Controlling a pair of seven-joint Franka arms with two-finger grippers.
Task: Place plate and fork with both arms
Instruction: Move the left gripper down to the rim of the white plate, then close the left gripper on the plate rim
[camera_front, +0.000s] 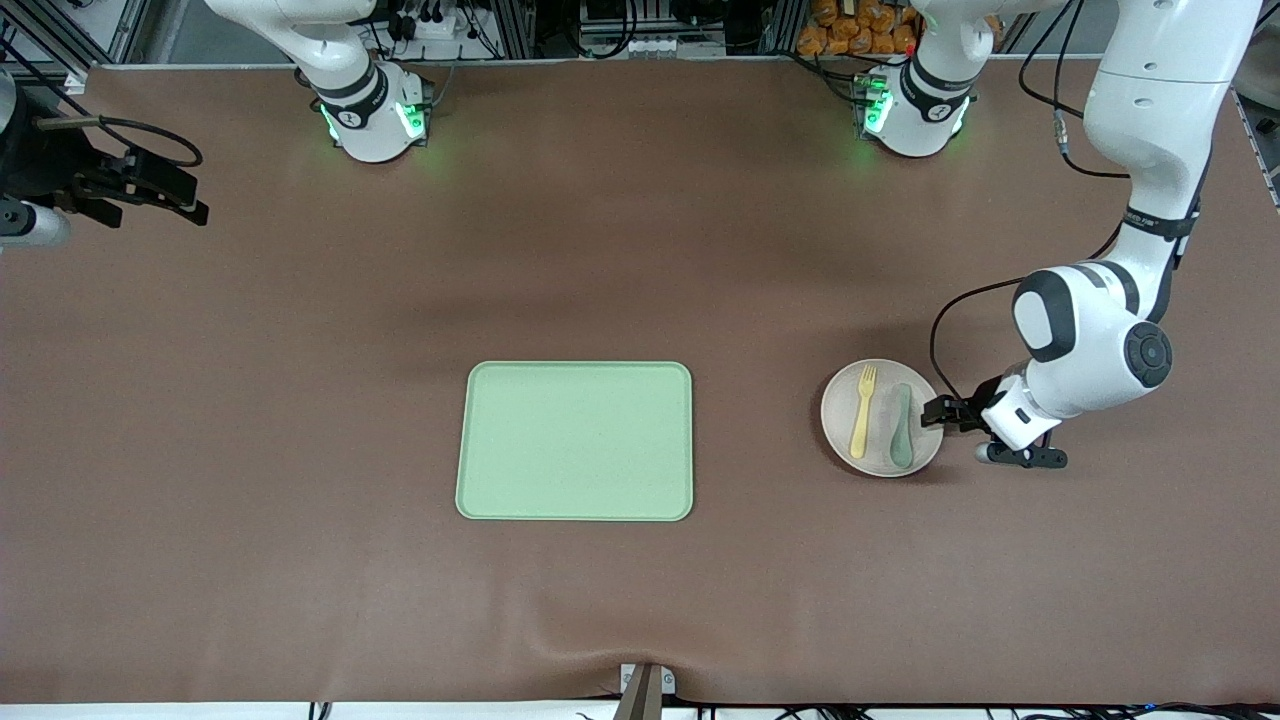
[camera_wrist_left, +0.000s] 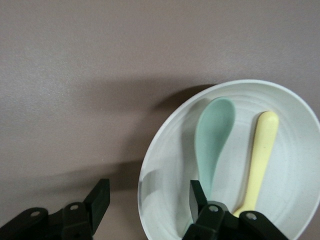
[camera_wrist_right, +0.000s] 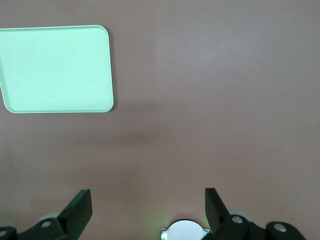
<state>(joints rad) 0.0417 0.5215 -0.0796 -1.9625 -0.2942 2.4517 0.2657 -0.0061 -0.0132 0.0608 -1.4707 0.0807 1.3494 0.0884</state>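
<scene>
The off-white plate (camera_front: 836, 412) lies on the table toward the left arm's end, beside the tray. On it lie the pale yellow fork (camera_front: 862, 410) and a grey-green spoon (camera_front: 901, 428), side by side. My left gripper (camera_front: 935, 410) is low at the plate's edge on the left arm's side. In the left wrist view it (camera_wrist_left: 149, 195) is open and astride the rim of the plate (camera_wrist_left: 165, 170). One finger is over the inside near the spoon (camera_wrist_left: 212, 137) and fork (camera_wrist_left: 262, 155), and the other stands outside, clear of the rim. My right gripper (camera_front: 190, 205) waits open above the table's right-arm end, holding nothing (camera_wrist_right: 147, 202).
The rectangular pale green tray (camera_front: 575, 440) lies bare at the table's middle and also shows in the right wrist view (camera_wrist_right: 55, 67). Both arm bases (camera_front: 375, 120) (camera_front: 910, 115) stand along the table's edge farthest from the front camera. Brown mat covers the table.
</scene>
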